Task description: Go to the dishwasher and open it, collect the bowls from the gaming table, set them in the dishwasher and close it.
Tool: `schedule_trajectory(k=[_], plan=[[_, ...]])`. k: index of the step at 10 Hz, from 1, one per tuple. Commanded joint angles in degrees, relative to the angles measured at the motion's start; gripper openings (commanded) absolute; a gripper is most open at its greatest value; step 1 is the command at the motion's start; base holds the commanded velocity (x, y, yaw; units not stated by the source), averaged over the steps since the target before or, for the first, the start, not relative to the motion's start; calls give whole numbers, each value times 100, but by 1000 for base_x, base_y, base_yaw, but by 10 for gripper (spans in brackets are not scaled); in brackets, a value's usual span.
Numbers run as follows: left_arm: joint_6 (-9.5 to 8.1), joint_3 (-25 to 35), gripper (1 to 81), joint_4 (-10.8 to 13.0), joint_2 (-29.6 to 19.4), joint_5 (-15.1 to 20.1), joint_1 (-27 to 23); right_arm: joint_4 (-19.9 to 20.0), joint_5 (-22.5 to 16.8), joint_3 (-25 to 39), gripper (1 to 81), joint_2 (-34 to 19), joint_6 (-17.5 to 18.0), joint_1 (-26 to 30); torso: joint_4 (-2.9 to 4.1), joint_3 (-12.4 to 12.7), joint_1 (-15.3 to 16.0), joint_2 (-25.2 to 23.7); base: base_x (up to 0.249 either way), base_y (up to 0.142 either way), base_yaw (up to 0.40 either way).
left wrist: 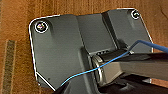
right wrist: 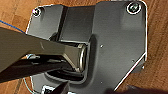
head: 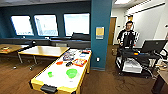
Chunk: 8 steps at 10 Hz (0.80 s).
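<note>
The gaming table (head: 37, 83) stands just ahead, its near end cut off. A green bowl (head: 71, 73) and a small green cup (head: 50, 74) sit on its tabletop; farther items blur. Either hand's state cannot be told. A person (head: 128, 35) stands behind a cart (head: 135, 62).

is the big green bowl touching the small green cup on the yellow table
Apart. In the head view the green bowl and the small green cup sit on the gaming table with a plain strip of pale tabletop between them.

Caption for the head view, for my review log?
Yellow-framed gaming table ahead with a green bowl on its pale top; person behind an equipment cart at right.
</note>
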Motion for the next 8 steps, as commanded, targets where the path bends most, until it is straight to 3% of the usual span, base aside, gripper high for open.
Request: schedule_trajectory(k=[1,8], plan=[[53,8,811,4,22,297,-295,-25,-276,19,811,13,-9,281,0,0,0,0,80,100,0],[53,8,811,4,22,297,-295,-42,-276,19,811,13,-17,273,0,0,0,0,80,100,0]])
